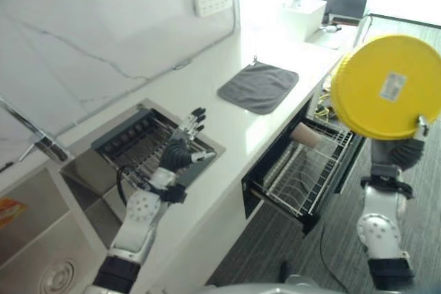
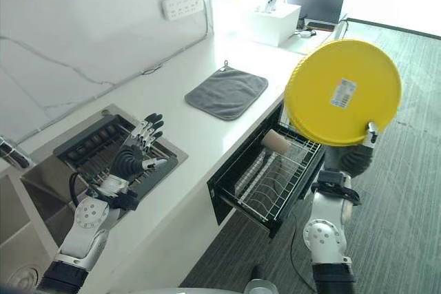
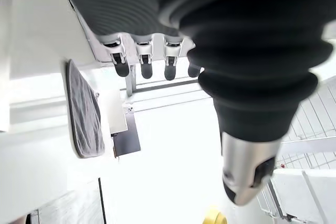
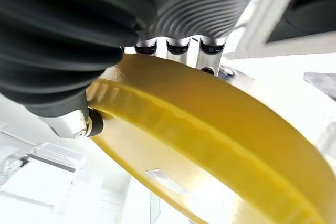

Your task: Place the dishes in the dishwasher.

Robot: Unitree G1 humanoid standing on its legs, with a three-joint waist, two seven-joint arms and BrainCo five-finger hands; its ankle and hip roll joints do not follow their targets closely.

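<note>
White kitchen table [image 1: 207, 87]; the right robot hand [image 4: 157, 45] pinches a yellow plate [image 1: 386, 87] at 3 o'clock, carrying stage; next, lower it into the dishwasher rack [image 1: 303, 177]. Left robot hand [image 1: 180, 149] spread, idle.

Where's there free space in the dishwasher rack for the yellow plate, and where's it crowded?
The right hand grips the yellow plate above the open dishwasher rack. The rack's near and middle wire rows look bare. Its far end is taken by a tan cup. Bare counter lies between the grey cloth and the rack.
</note>
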